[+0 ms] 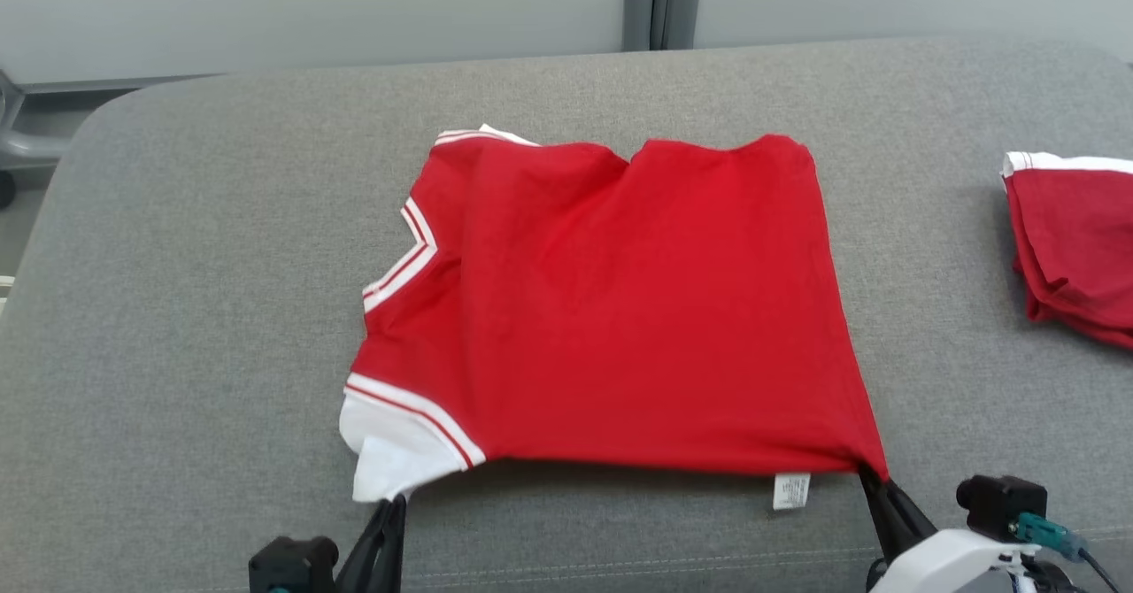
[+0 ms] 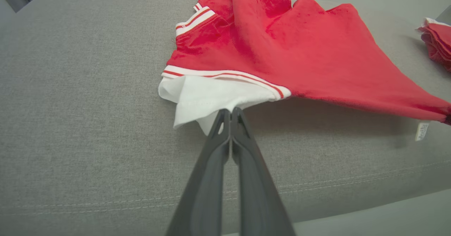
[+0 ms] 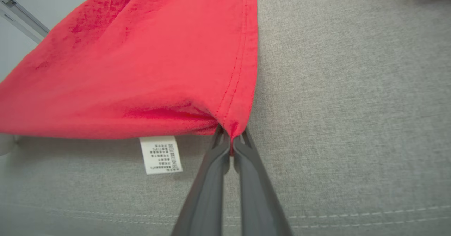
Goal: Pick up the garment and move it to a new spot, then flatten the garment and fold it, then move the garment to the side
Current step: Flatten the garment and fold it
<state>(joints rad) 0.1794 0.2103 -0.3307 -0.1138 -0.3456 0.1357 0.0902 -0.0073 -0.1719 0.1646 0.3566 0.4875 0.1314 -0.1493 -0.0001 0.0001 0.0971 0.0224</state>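
A red T-shirt point(image 1: 620, 310) with white sleeves and striped trim lies spread on the grey cushion, its near edge lifted and casting a shadow. At the near left, my left gripper point(image 1: 396, 500) is shut on the white sleeve point(image 2: 208, 98); in the left wrist view the gripper point(image 2: 230, 112) pinches the sleeve's tip. At the near right, my right gripper point(image 1: 872, 478) is shut on the red hem corner point(image 3: 234, 126); the right wrist view shows the gripper point(image 3: 231, 139) clamped on that corner. A white care label point(image 3: 161, 155) hangs below the hem.
The grey cushion point(image 1: 177, 310) reaches a seam near its front edge. A second folded red garment point(image 1: 1075, 239) with white trim lies at the far right. A grey post point(image 1: 662, 0) stands behind the cushion against a pale wall.
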